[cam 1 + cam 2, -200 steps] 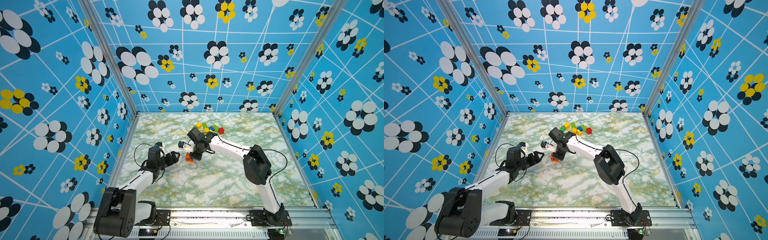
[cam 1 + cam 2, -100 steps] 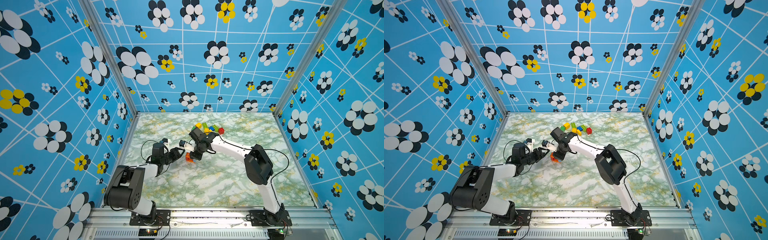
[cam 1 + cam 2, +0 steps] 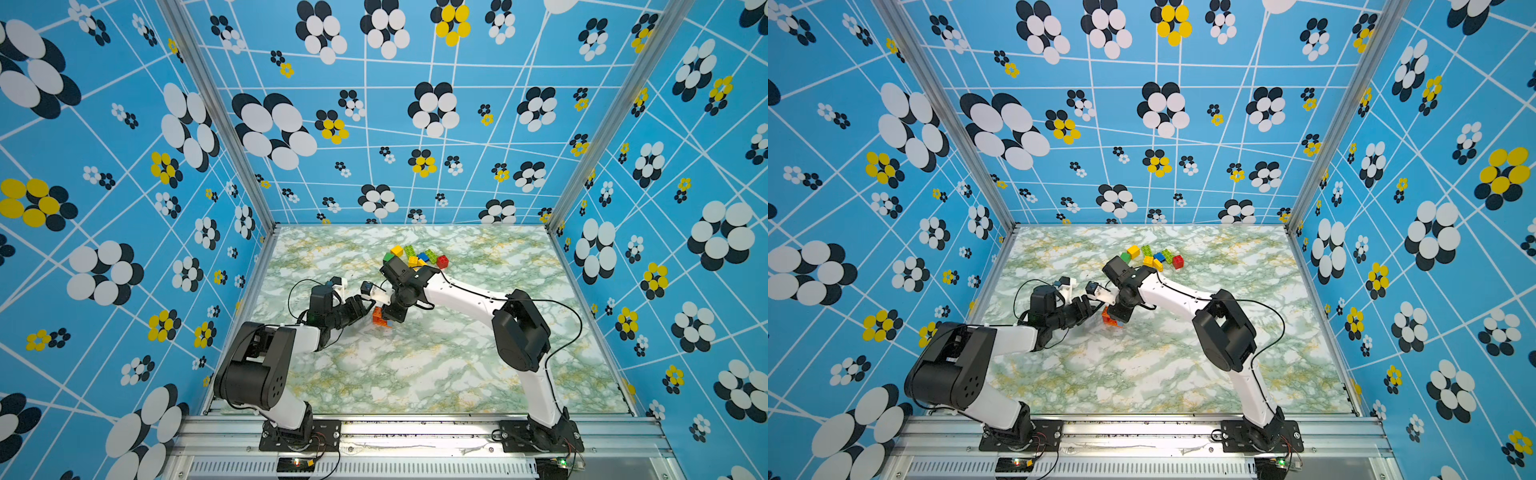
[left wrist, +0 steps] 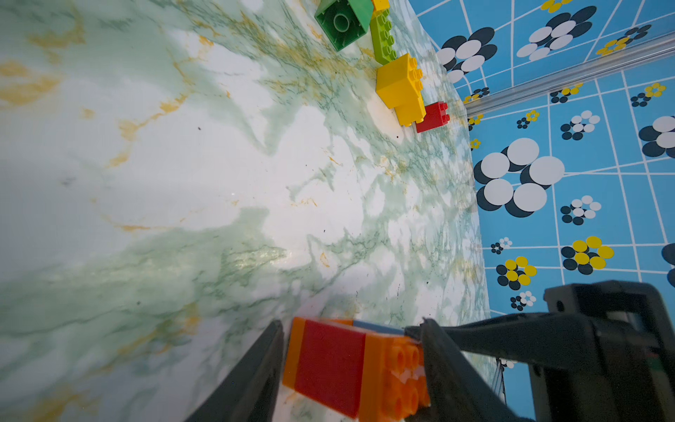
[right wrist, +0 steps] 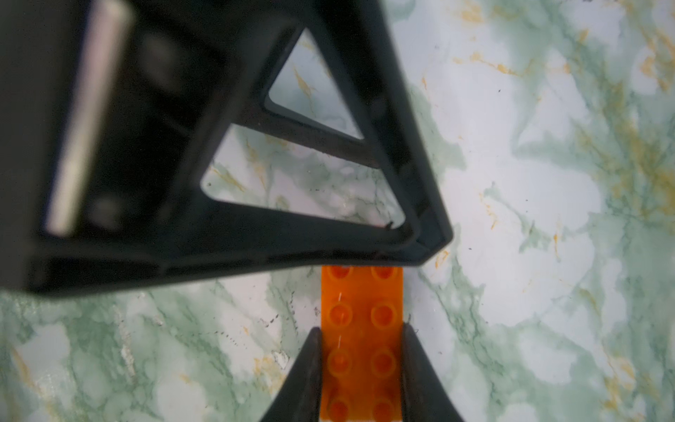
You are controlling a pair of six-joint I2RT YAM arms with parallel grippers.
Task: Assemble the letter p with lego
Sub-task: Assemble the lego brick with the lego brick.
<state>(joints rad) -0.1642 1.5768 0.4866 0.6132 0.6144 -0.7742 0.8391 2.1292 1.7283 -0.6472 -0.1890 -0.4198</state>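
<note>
Both grippers meet at the small brick stack (image 3: 379, 317) near the middle of the marble table (image 3: 415, 374), closer to its left edge than its right. In the right wrist view the right gripper (image 5: 361, 365) pinches the long orange brick (image 5: 361, 329) across its narrow width, one finger on each side wall, studs showing between them. In the left wrist view the left gripper (image 4: 350, 361) brackets the same stack, a red brick (image 4: 328, 369) sandwiched among orange with a sliver of light blue behind; its jaws stand half apart, one finger hard against the studded end and the other just beside the opposite face, so whether it truly grips I cannot tell. The step in hand looks like seating or steadying this stack, an early part of the letter. Next, one arm should likely brace the stack while the other fetches a piece from the loose bricks (image 3: 417, 255) lying clustered toward the far edge of the table, well apart from both grippers, among them a red cube (image 3: 442, 262) and a yellow brick (image 4: 400, 86).
</note>
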